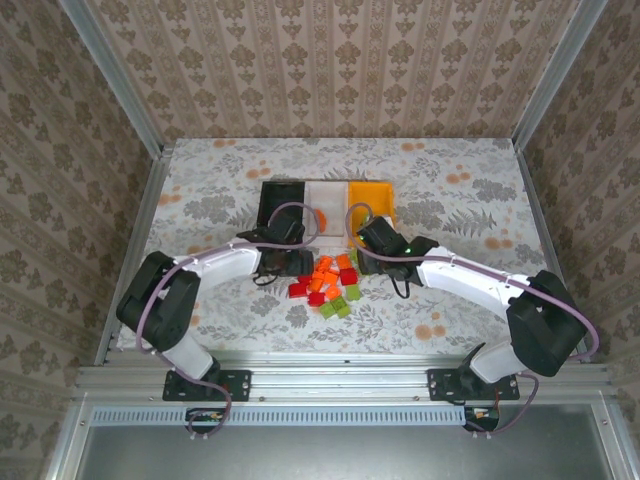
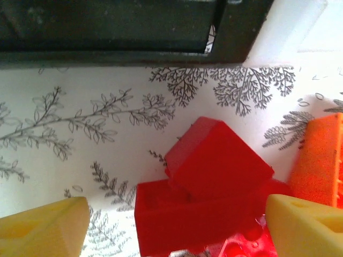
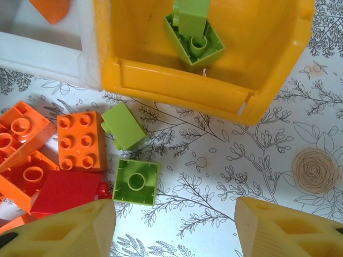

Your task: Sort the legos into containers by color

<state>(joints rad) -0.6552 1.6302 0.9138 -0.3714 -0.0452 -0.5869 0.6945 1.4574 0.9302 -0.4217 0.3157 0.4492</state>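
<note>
Hovering low over the pile, I am holding my left pincer (image 2: 177,227) spread, its fingers (image 2: 45,230) straddling two red legos (image 2: 214,182) that are lying one across the other on the tabletop (image 2: 80,134), just in front of the black bin (image 2: 107,56). Nothing is pinched yet; one finger is standing clearly apart from the red plastic. I am holding my right pincer (image 3: 174,230) wide too, with bare tabletop between its tips, near a loose green brick (image 3: 136,181) and just short of the orange-yellow bin (image 3: 177,85).

Judging the sorting, I am only getting started. A green piece (image 3: 194,37) is sitting inside the orange-yellow bin, and something orange (image 3: 51,8) is lying in the white bin (image 3: 37,45) beside it. I cannot tell whether the black bin is holding anything, since its inside is too dark. Most of the legos (image 1: 325,285) are lying heaped between my two arms in front of the containers (image 1: 325,185): reds, oranges such as the flat-lying orange brick (image 3: 80,142), and several greens. So nearly every brick is waiting to be carried over, and all three colours are needing more trips.
</note>
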